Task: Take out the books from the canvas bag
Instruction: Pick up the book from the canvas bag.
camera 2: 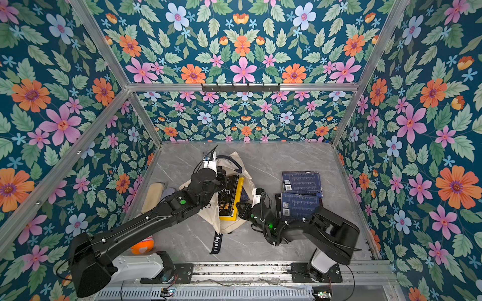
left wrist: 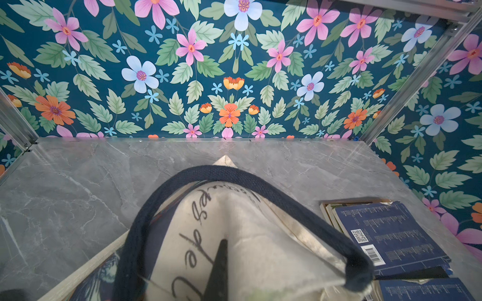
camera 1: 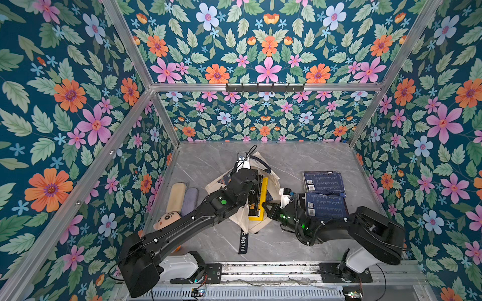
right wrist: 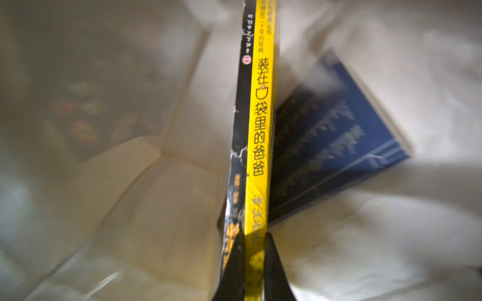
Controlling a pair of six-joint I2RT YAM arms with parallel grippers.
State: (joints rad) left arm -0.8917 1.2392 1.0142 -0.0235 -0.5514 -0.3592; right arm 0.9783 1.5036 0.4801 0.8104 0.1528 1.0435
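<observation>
yellow-spined book [right wrist: 257,156], stiff and likely light, lies with a black book [right wrist: 238,130] against it in the mouth of the soft canvas bag [camera 1: 241,220], the right gripper [right wrist: 252,247] clamped across both spines near one end, a sound hold, while the left gripper [left wrist: 221,260] pinches the bag's cloth.

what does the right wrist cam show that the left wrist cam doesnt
Only the right wrist view: the inside of the canvas bag, with the right claw shut on the yellow book, a black book against it, and a blue book deeper in.
Only the left wrist view: the navy handle, the bag's lettered outside, the marble table and the blue books lying out on it.
Both: the canvas bag itself.
</observation>
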